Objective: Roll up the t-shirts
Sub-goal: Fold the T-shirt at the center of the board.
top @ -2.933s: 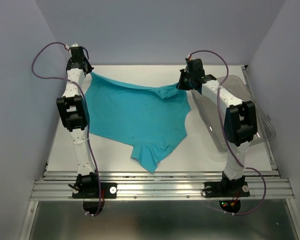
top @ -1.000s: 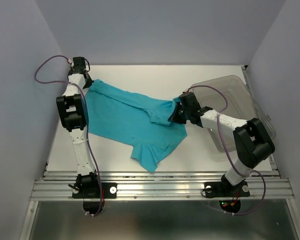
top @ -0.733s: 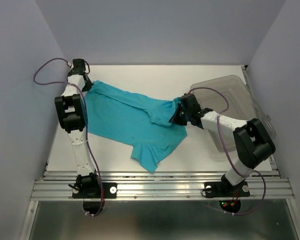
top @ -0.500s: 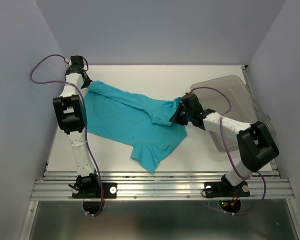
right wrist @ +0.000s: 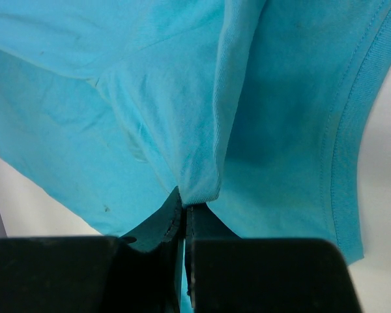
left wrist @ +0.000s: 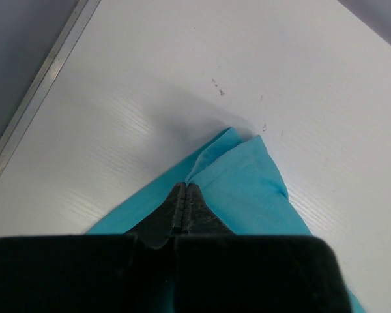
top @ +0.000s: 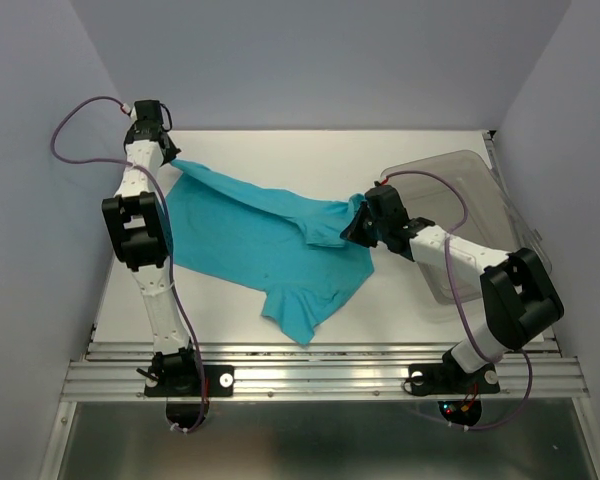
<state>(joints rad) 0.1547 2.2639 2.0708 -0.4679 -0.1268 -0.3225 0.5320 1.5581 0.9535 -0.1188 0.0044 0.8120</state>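
Between two pairs of clamped jaws, a teal t-shirt (top: pixel 260 245) lies spread on the white surface (top: pixel 310 150), its far edge lifted and folded loosely over toward the near side. The left jaws, at the end of the left arm (top: pixel 135 230), are shut on a corner of the fabric. A small tongue of cloth pokes out just ahead of their tips onto bare surface. The right jaws, on the right arm (top: pixel 445 248), are shut on a gathered fold, with bunched cloth and a ribbed band directly in front of them. Most of the shirt rests flat on the near side of the line between the jaws, one sleeve trailing toward the arm bases. A clear bin (top: pixel 480 175) stands behind the right jaws, apart from the shirt. The two-point hold appears meant to stretch and square the garment so that a straight edge is ready for rolling. No roll has yet been started.
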